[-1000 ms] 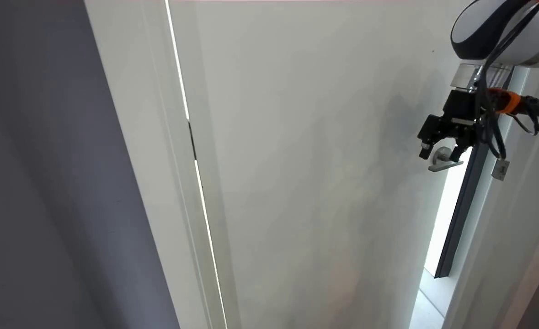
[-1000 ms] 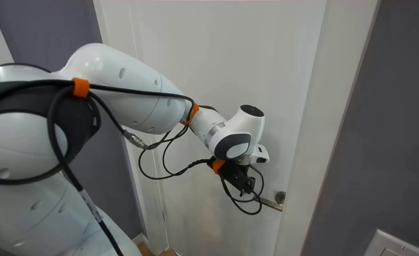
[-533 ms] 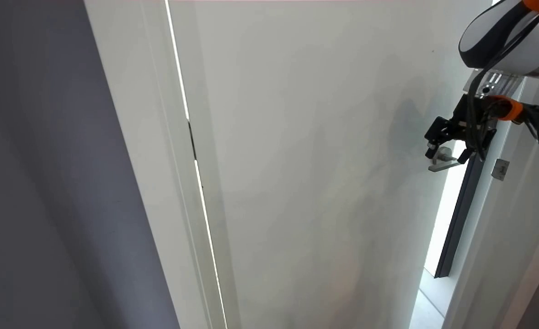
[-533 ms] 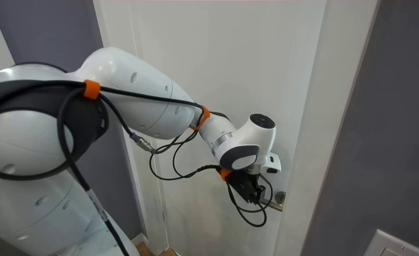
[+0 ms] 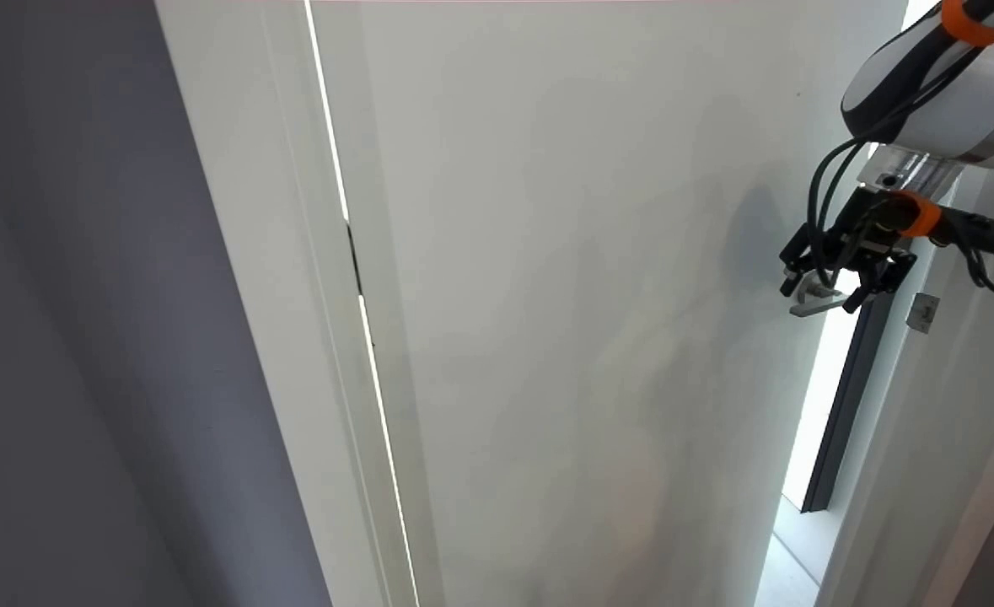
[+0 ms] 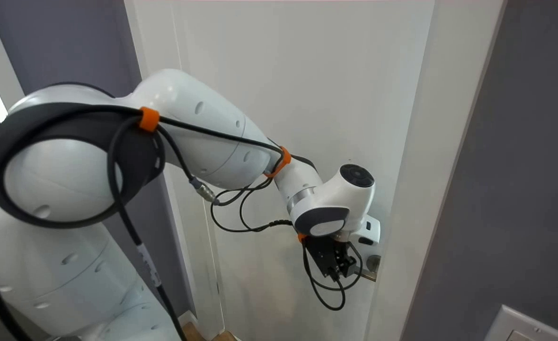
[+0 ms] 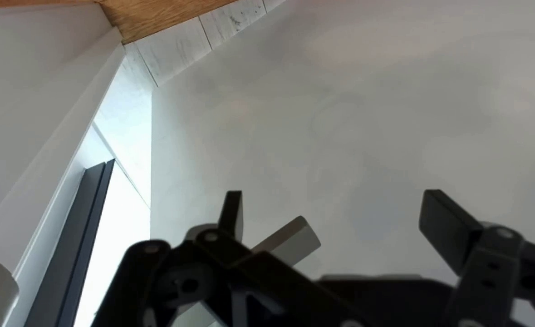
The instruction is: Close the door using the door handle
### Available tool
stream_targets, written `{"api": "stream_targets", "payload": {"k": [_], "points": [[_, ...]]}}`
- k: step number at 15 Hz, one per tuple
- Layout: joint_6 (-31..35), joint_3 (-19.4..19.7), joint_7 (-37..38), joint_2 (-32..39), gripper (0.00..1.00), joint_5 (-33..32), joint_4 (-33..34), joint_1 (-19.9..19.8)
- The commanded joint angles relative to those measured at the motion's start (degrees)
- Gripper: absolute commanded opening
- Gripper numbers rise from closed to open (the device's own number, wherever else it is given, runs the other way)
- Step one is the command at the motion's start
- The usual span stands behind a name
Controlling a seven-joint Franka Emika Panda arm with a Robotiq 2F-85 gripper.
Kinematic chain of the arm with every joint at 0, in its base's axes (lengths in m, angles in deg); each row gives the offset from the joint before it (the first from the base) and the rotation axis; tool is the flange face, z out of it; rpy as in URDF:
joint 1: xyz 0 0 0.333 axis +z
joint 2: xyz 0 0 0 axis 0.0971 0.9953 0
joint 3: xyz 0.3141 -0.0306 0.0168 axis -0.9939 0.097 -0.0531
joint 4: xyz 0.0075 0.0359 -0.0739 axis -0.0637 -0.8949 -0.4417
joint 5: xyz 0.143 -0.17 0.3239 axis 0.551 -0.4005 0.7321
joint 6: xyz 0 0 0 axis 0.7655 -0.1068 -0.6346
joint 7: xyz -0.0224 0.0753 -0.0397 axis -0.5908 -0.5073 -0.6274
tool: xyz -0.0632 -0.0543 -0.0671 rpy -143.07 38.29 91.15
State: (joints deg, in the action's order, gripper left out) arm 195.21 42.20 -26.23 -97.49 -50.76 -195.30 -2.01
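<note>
The white door (image 5: pixel 589 295) stands ajar, with a bright gap along its handle-side edge. It also shows in an exterior view (image 6: pixel 302 94) and the wrist view (image 7: pixel 362 113). The silver-grey door handle (image 5: pixel 817 307) is a lever near that edge; an exterior view (image 6: pixel 368 274) shows it partly behind my gripper's cables. My black gripper (image 5: pixel 820 296) is open, its fingers spread just above the lever. In the wrist view my gripper (image 7: pixel 333 209) has the door handle's free end (image 7: pixel 292 238) between the fingers, nearer the left one. The rest is hidden behind that finger. I cannot tell whether they touch.
The white door frame (image 5: pixel 893 421) with a metal strike plate (image 5: pixel 922 313) stands beside the gap. A dark vertical strip (image 5: pixel 846 405) shows through the gap. Black cables (image 6: pixel 326 305) loop below the gripper. A grey wall (image 6: pixel 510 166) carries a white switch plate (image 6: pixel 520 327).
My gripper has moved down and toward the handle; in an exterior view the arm shifted right and lower. The cables swung. The door and handle have not visibly moved.
</note>
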Motion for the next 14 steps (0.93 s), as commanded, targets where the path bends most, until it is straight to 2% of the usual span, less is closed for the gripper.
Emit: {"api": "stream_targets", "payload": {"k": [1, 4, 10, 14], "points": [[4.06, -0.21, 2.75, 1.66, 1.00, 3.25, -0.89, -1.20], [6.25, -0.51, 5.10, 2.93, 1.00, 6.17, -1.37, -1.30], [13.43, -0.29, 5.73, 4.16, 1.00, 17.21, -2.73, -1.02], [15.30, 0.39, 5.09, 5.31, 1.00, 25.22, -2.92, -0.15]]}}
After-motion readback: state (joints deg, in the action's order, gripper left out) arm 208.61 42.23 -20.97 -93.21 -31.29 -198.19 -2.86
